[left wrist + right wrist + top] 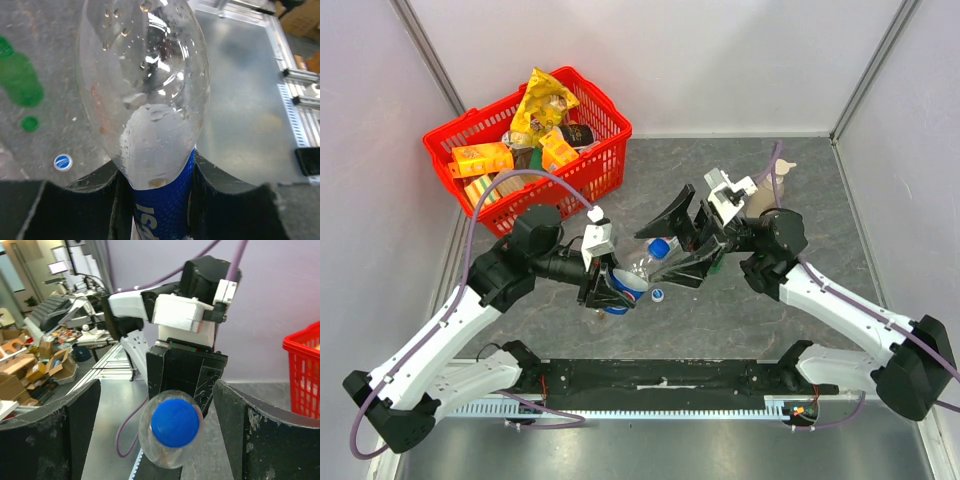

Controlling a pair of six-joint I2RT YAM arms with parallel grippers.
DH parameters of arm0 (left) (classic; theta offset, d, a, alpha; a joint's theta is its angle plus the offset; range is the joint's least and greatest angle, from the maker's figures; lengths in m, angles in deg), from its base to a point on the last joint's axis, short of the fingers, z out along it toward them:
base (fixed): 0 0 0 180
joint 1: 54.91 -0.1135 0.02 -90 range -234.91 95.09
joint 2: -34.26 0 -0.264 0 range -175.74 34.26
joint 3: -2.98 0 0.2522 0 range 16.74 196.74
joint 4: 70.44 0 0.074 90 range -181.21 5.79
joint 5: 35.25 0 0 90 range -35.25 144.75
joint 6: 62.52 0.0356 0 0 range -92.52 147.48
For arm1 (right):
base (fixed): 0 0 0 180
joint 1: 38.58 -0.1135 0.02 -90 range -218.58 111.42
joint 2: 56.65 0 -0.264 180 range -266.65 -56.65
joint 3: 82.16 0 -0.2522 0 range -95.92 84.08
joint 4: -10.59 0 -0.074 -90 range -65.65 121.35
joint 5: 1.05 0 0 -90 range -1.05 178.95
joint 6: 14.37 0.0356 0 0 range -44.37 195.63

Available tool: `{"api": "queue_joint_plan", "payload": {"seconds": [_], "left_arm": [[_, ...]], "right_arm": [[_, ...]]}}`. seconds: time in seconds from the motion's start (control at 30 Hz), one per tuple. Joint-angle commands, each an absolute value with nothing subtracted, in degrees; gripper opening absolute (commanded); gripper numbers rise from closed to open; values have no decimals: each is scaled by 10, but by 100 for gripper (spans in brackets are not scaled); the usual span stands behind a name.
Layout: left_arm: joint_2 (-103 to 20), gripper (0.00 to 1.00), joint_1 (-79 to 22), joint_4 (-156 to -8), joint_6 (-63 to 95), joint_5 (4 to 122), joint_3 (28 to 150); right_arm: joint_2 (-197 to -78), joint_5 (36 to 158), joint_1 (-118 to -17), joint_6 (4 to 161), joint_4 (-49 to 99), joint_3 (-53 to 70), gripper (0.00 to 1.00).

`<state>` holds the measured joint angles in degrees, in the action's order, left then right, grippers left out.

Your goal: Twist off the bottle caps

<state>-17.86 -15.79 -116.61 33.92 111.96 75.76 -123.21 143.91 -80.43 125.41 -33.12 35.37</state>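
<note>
My left gripper (608, 287) (155, 172) is shut on the blue-labelled body of a clear bottle (638, 265) (145, 90), which it holds off the table. The bottle's neck points at my right gripper. Its blue cap (660, 247) (175, 423) is on the neck. My right gripper (677, 243) (160, 405) is open, with one finger on each side of the cap and not touching it. In the left wrist view a green bottle (20, 80) lies on the table, with a loose green cap (30, 123) and a loose blue-and-white cap (63, 162) (658, 294) near it.
A red basket (590, 170) (305, 370) full of groceries stands at the back left. A beige pump-dispenser bottle (770, 190) stands behind the right arm. Metal rails (300, 85) run along the table's near edge.
</note>
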Motion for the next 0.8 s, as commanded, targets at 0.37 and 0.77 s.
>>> {"api": "queue_joint_plan", "payload": {"seconds": [0.37, 0.77], "left_arm": [[-145, 2, -159, -1164, 350, 790, 698], [-142, 2, -159, -1153, 336, 614, 674]], "right_arm": [[-1197, 1162, -806, 1075, 69, 279, 98], [-1251, 1066, -798, 1122, 136, 248, 98]]}}
